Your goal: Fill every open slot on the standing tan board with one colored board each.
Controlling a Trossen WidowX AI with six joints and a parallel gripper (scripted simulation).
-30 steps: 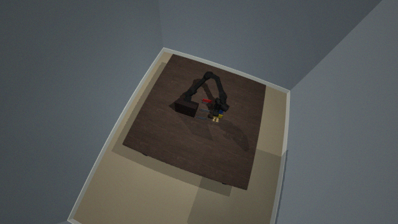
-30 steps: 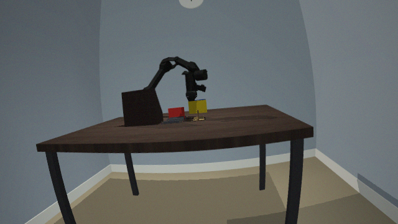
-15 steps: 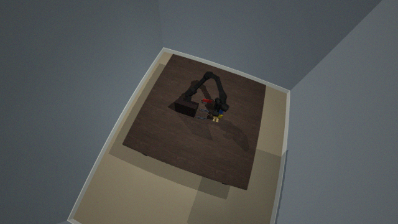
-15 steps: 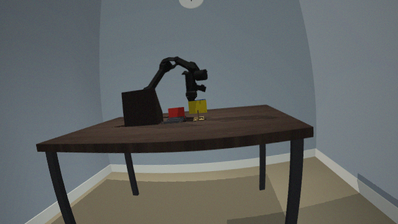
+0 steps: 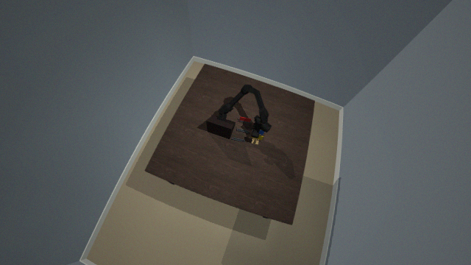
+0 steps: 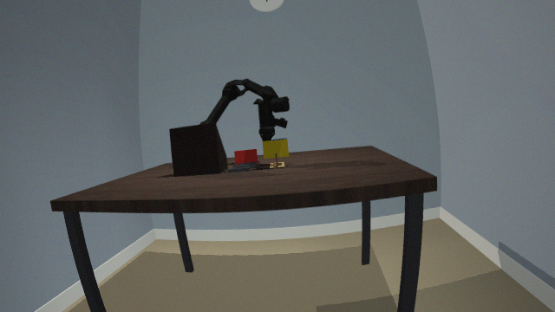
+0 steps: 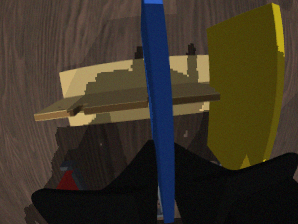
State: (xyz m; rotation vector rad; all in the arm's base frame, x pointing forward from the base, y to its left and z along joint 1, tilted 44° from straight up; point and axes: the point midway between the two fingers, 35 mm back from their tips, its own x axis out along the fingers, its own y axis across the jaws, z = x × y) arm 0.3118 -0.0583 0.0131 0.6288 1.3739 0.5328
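Surface: dark wood table (image 5: 221,165) (image 6: 243,191), dark legs, on a beige floor (image 5: 176,228) (image 6: 243,277). Blue-grey walls (image 5: 92,73) (image 6: 347,87), pale skirting along the floor edge. Round white disc high on the wall in the exterior view, cut by the frame edge.

Landmark = tan board (image 6: 277,160) (image 7: 125,103). Arm's dark box base (image 5: 221,127) (image 6: 196,149) is well apart from it; red board (image 5: 244,119) (image 6: 245,156) stands between the two in the exterior view, by dark racks (image 6: 243,167).

Wrist view separates the blue board (image 5: 261,132) (image 7: 159,100) from the yellow board (image 5: 260,138) (image 6: 276,148) (image 7: 245,90); in exterior, yellow hides nearly all of blue. Only the wrist view shows an open notch in the tan board, near its left end in frame.

Tan board: thin, upright on a paler foot (image 6: 277,165) (image 7: 187,70). Yellow stands crosswise at its right end in the wrist view. Blue is flat-faced, upright, crosswise above the tan board's middle; can't tell if it touches. Gripper (image 5: 255,134) (image 6: 266,138) (image 7: 157,144) is clamped on blue.
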